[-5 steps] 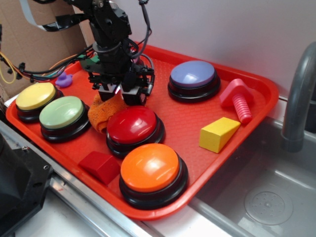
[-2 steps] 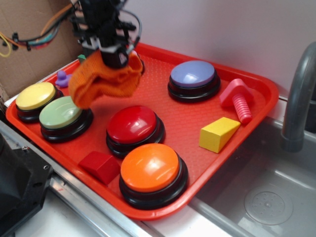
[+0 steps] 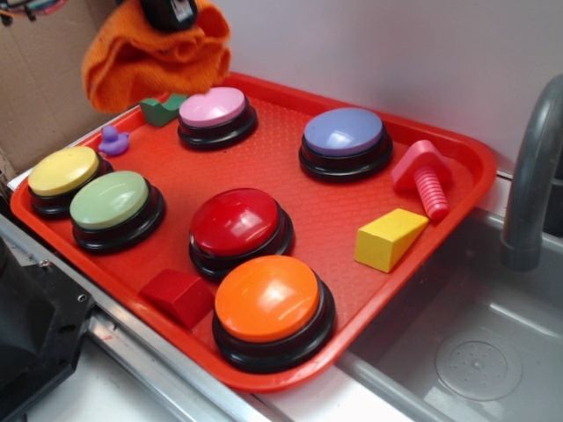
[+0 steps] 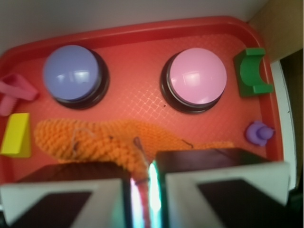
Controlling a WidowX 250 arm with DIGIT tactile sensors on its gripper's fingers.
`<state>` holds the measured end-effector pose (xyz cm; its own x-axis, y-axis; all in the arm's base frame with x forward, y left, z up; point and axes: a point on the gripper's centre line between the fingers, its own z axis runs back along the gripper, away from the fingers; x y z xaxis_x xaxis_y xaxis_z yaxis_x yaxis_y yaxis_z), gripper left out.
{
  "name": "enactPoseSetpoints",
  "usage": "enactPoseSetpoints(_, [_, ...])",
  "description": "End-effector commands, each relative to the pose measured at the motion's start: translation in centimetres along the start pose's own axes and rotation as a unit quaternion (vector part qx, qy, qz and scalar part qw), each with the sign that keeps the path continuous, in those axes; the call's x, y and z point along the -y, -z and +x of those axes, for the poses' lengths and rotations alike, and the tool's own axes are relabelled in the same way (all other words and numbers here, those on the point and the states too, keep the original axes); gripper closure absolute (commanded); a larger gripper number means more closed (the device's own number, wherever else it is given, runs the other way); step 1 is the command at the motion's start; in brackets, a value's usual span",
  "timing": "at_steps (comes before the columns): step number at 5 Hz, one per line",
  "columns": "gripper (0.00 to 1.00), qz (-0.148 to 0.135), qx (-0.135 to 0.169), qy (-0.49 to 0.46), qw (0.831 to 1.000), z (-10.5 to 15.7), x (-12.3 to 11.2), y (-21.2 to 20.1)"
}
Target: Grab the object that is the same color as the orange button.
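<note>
Orange rag point(image 3: 149, 57): held aloft in closed pincer point(image 4: 142, 183), bunched, hanging downward, long axis crosswise to the jaws; above the pink button point(image 3: 214, 109). Orange button point(image 3: 268, 299): at tray point(image 3: 308, 215) front edge.

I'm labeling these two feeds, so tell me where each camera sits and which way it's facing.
Exterior: off the tray's near corner, raised, looking obliquely down over the buttons; only the end effector shows at the top edge, holding the orange cloth.
Wrist: on the end effector, looking straight down at the tray's far end; its fingers fill the bottom.
Shared: the cloth, the pink button and the purple button.
</note>
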<state>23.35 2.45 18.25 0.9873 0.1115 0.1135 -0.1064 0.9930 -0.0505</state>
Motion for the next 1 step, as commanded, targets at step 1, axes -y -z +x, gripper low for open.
enactPoseSetpoints(1, [1.0, -0.041, 0.05, -0.01, 0.998, 0.79, -0.98, -2.66])
